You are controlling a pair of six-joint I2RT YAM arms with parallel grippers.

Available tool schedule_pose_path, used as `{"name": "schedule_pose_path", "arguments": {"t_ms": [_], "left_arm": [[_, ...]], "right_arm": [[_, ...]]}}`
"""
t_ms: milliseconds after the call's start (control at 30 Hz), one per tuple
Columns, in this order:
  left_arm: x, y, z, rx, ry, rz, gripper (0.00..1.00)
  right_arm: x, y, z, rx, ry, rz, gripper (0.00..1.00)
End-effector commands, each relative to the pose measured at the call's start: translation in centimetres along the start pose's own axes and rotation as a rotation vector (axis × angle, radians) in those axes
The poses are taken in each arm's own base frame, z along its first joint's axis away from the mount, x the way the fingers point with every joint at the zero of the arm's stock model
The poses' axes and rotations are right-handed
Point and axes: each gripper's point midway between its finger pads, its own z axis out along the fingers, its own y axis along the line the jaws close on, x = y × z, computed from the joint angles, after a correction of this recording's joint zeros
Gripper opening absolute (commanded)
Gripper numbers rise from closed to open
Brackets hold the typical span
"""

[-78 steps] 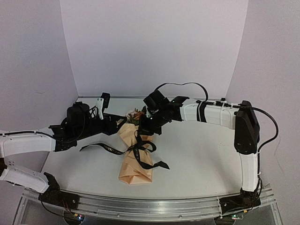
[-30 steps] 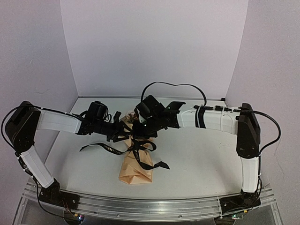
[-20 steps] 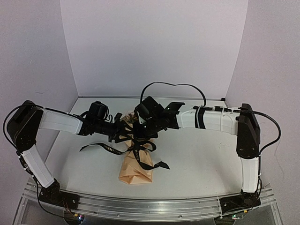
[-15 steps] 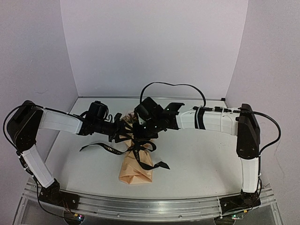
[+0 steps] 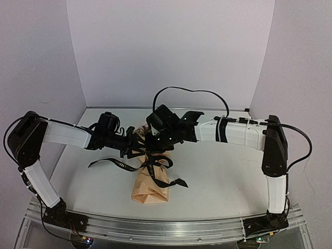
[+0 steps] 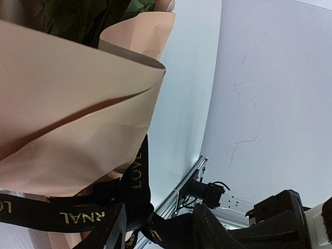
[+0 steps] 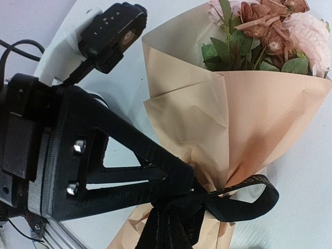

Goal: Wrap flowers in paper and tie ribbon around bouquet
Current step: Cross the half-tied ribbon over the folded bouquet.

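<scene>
So we've got a plain white table (image 5: 228,171) boxed in by pale lilac walls (image 5: 171,52), with a metal rail (image 5: 171,228) along the bottom edge of the overhead shot. The bouquet (image 5: 149,185) lies just left of centre, its flowers (image 7: 270,31) pointing toward the back wall. The tan paper (image 7: 259,119) is cinched by the black ribbon (image 5: 116,164), whose tails trail over the tabletop to the left and lower right. The right gripper (image 7: 184,199) is pinched shut on the ribbon at the knot. The left gripper (image 6: 158,224) sits at the bouquet's left side, fingers parted with the ribbon between them.
</scene>
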Motion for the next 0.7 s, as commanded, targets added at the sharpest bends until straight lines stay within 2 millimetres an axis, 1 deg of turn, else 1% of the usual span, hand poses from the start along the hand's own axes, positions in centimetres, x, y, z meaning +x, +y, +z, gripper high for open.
{"name": "schedule_pose_path", "arguments": {"t_ms": [0, 133, 300, 667], "left_arm": [[0.0, -0.4, 0.2, 0.033, 0.017, -0.015, 0.44], [0.1, -0.4, 0.3, 0.043, 0.026, -0.032, 0.41], [0.0, -0.6, 0.3, 0.048, 0.027, -0.034, 0.43], [0.2, 0.0, 0.7, 0.032, 0.039, -0.039, 0.44]], "right_arm": [[-0.6, 0.5, 0.0, 0.014, -0.023, -0.029, 0.00], [-0.1, 0.1, 0.4, 0.026, -0.006, -0.039, 0.00], [0.2, -0.3, 0.9, 0.054, -0.006, -0.048, 0.00], [0.3, 0.2, 1.8, 0.048, 0.006, -0.054, 0.00]]}}
